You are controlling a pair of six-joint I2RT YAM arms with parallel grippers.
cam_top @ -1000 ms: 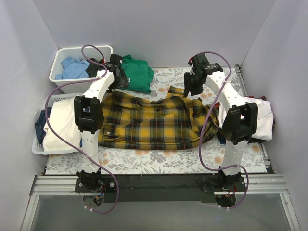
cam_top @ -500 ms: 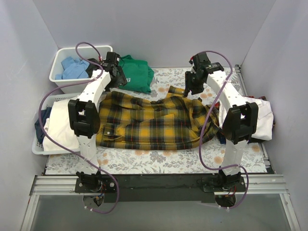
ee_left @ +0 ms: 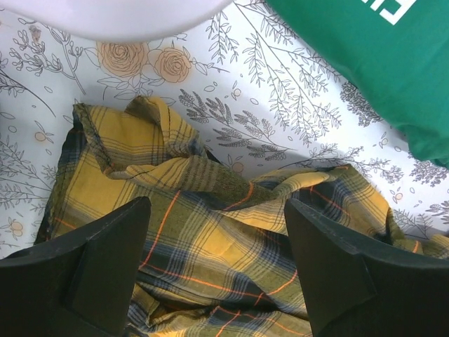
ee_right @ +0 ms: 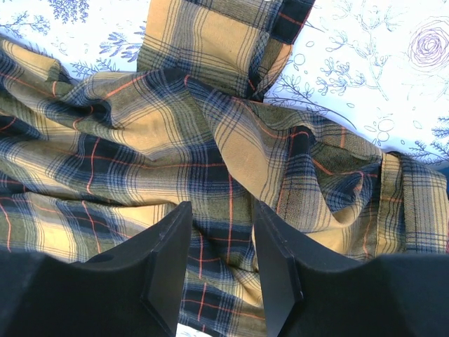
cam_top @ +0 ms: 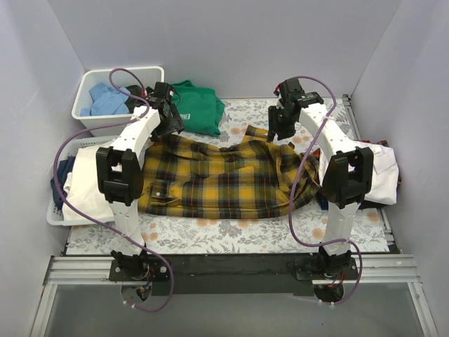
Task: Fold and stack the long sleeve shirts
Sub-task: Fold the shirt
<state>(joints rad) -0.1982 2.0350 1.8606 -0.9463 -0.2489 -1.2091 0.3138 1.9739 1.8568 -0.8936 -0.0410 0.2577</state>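
Leftward the left arm (cam_top: 116, 172) has swung its elbow, with the left gripper (ee_left: 217, 210) wide open above the far-left corner of the yellow-and-black plaid flannel shirt (cam_top: 224, 179) rumpled on the table (cam_top: 210, 235) and the right gripper (ee_right: 221, 210) narrowly parted, empty, over its far-right folds; flattening before folding seems in hand, so each gripper must next descend and pinch cloth.

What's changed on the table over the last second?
The left arm swung its elbow outward to the left; the open left gripper barely shifted above the plaid shirt, at its far left corner. Nothing was grabbed or released. The right gripper, shirt and green T-shirt stayed put.
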